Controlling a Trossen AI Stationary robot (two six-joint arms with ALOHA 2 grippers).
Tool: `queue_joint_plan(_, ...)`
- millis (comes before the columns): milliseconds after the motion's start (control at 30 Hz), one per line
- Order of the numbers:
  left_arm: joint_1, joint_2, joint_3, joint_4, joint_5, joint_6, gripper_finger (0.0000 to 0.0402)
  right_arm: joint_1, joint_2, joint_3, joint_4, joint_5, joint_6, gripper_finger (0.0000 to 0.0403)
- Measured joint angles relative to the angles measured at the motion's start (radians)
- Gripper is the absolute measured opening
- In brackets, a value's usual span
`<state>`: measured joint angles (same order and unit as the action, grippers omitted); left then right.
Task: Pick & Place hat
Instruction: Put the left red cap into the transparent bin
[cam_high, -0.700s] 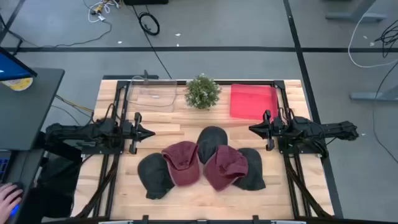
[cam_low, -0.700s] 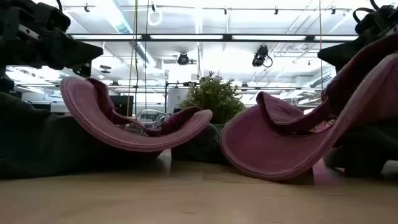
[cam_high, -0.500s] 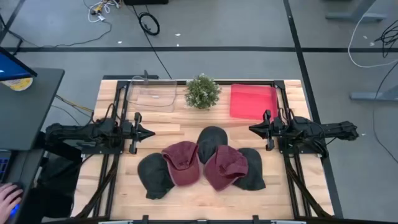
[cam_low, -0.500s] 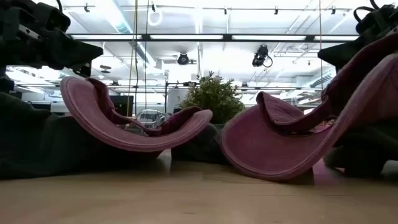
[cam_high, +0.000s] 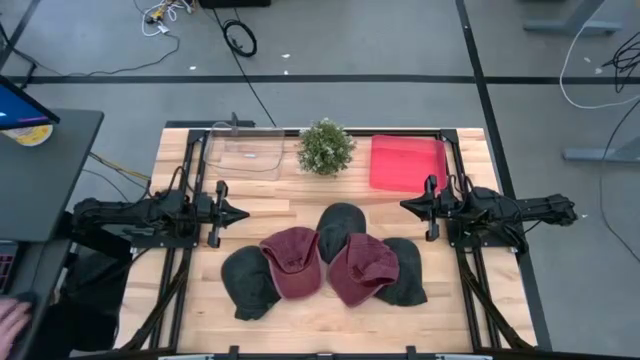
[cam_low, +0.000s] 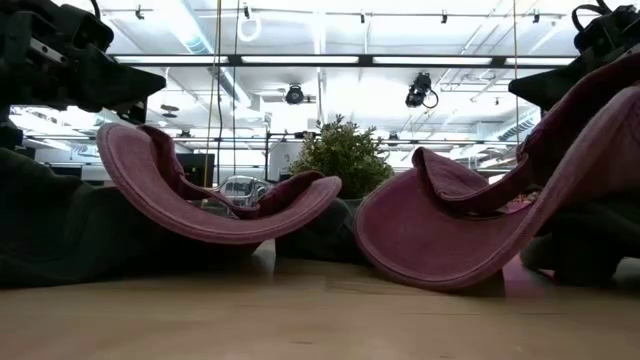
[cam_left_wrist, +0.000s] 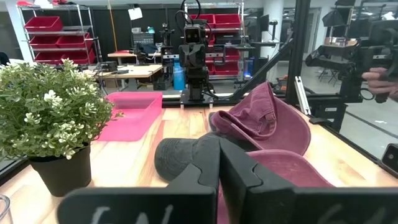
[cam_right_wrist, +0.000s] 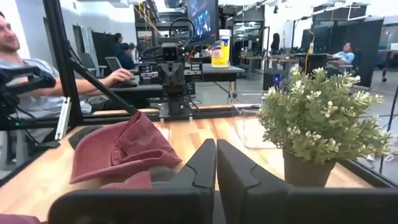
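Hats lie clustered on the table (cam_high: 300, 320) between the two arms: two maroon hats (cam_high: 292, 262) (cam_high: 362, 268) in the middle, three dark hats (cam_high: 248, 282) (cam_high: 341, 226) (cam_high: 405, 272) around them. The left hand (cam_high: 243, 213) hovers at the table's left side, fingers pressed together, holding nothing. The right hand (cam_high: 405, 207) waits opposite, likewise closed and empty. A potted plant (cam_high: 325, 148) and a red tray (cam_high: 407, 163) sit at the far edge.
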<state>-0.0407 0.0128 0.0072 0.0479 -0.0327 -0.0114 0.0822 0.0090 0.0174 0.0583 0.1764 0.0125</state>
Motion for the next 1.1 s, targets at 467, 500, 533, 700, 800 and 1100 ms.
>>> queue_joint_plan(467, 0.000, 0.001, 0.014, 0.014, 0.000, -0.089, 0.0007, -0.001, 0.004, 0.000, 0.083, 0.041, 0.110, 0.0025)
queue_joint_plan(500, 0.000, 0.001, 0.027, 0.013, -0.002, -0.090, 0.0007, -0.001, 0.010, 0.000, 0.081, 0.057, 0.122, 0.0025)
queue_joint_plan(533, 0.000, 0.000, 0.043, 0.016, -0.011, -0.090, 0.0007, -0.001, 0.019, 0.000, 0.078, 0.070, 0.135, 0.0025)
queue_joint_plan(700, 0.000, 0.015, 0.139, 0.005, -0.066, -0.089, 0.0007, -0.001, 0.102, 0.014, 0.070, 0.120, 0.202, 0.0025)
queue_joint_plan(800, 0.000, 0.049, 0.203, -0.033, -0.100, -0.089, 0.0007, -0.001, 0.172, 0.067, 0.074, 0.139, 0.245, 0.0025)
queue_joint_plan(1100, -0.003, 0.254, 0.328, -0.124, -0.131, -0.112, 0.0031, 0.000, 0.471, 0.398, -0.174, 0.150, 0.361, 0.0032)
